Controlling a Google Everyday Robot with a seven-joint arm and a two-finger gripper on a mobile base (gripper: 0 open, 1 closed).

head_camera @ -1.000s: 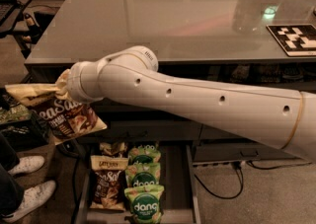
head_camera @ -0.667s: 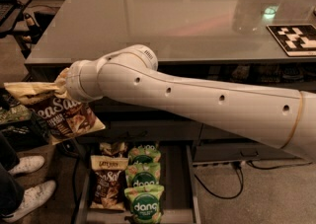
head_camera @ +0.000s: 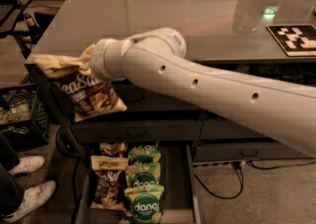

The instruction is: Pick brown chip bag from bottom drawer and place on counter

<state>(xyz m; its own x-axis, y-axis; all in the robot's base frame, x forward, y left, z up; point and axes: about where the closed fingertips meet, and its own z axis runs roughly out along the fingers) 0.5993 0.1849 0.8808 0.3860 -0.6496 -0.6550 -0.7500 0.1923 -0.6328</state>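
The brown chip bag, dark brown with a cream top band and white "Sea Salt" lettering, hangs in the air at the counter's left front corner, level with its edge. My gripper sits at the end of the white arm, behind the bag's crumpled top, and is shut on the bag. The bottom drawer stands open below, holding a second brown bag and green "dang" bags. The glossy grey counter spreads behind and to the right of the arm.
A black-and-white marker board lies on the counter at right. A dark crate and a person's white shoes are at the left on the floor. Cables trail right of the drawer.
The arm has carried the brown chip bag up and to the right, closer to the counter's front left corner. The drawer and its bags have not moved.
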